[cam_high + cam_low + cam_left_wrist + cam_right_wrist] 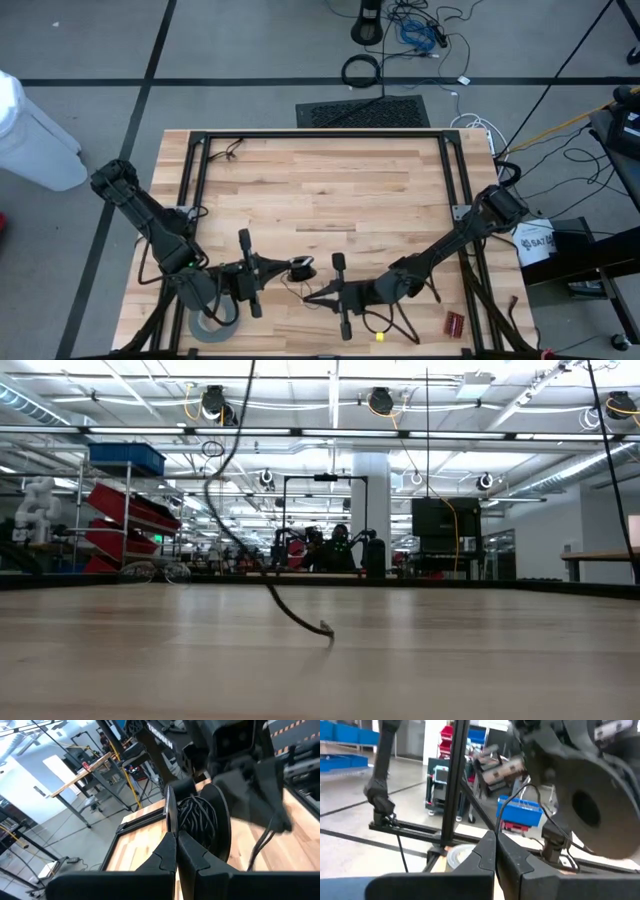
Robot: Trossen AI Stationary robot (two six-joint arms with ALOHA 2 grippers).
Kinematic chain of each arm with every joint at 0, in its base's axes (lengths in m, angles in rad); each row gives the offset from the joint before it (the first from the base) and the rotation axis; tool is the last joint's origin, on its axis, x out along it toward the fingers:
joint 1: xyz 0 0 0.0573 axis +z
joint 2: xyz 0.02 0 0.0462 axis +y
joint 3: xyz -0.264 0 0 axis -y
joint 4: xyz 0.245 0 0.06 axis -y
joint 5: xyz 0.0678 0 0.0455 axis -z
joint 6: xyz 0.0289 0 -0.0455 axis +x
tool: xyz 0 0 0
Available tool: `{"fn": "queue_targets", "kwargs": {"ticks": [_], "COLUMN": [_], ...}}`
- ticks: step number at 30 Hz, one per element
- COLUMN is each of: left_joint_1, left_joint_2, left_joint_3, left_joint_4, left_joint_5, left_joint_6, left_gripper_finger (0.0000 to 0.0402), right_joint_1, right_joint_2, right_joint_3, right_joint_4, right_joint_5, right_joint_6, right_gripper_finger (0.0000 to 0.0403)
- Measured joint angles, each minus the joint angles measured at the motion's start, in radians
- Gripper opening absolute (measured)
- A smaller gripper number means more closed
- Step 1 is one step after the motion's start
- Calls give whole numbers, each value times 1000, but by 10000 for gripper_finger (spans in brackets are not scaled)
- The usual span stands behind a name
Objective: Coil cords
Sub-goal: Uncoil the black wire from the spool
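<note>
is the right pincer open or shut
Shut: the right pincer's fingers meet with no gap in its wrist view.

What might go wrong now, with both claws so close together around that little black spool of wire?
The left gripper and right gripper, both shut, meet at the small black disc, so they might bump each other. The thin wire runs from the spool to the right gripper and may snag on it. The tape roll sits under the left arm, which might knock it.
</note>
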Motion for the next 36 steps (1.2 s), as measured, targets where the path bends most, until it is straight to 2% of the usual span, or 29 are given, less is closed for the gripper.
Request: {"fn": "queue_targets", "kwargs": {"ticks": [4,10,17,22,30,36], "left_joint_1": [-10,-34,-66,-89,-136,-161], "left_joint_2": [0,0,-3,-24,-57,-61], "left_joint_3": [0,0,0,0,0,0], "left_joint_4": [14,13,11,13,11,9], "left_joint_5": [-2,-15,-89,-97,-172,-183], "left_joint_6": [7,8,35,31,24,24], "left_gripper_finger": [1,1,1,1,1,1], "right_joint_1": [-5,-2,-2,-2,-1,7], "right_joint_2": [1,-1,-1,-3,-37,-54], "right_joint_3": [0,0,0,0,0,0], "right_joint_4": [-50,-153,-265,-352,-557,-638], "right_joint_5": [20,123,192,216,214,207], "right_joint_6": [19,37,63,96,194,259], "right_gripper_finger": [0,0,0,0,0,0]}}
